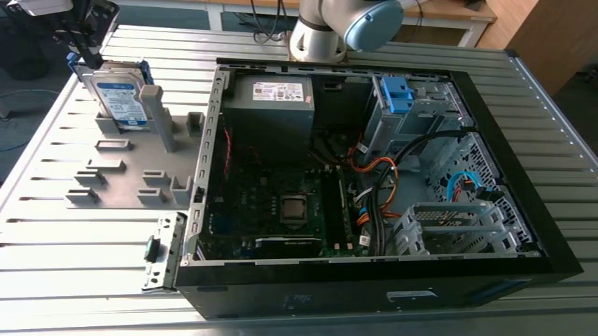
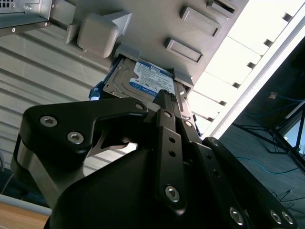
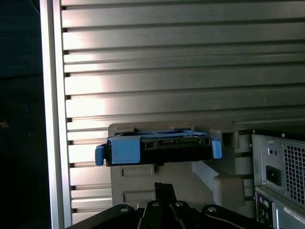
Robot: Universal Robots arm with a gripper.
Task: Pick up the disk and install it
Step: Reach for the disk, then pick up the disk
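The disk stands upright in a slot of a grey holder plate on the exterior view's left, its blue-and-white label facing out and its blue bracket around the edges. My gripper hangs just above the disk's top corner. In the second wrist view the disk sits in the holder right beyond the gripper. The first wrist view looks down on the disk's top edge with the gripper close to it. Nothing shows as lifted.
An open black computer case lies on the slatted metal table, with a grey power supply, motherboard and cables inside. A metal drive cage with a blue latch sits at its far side. The arm's base stands behind.
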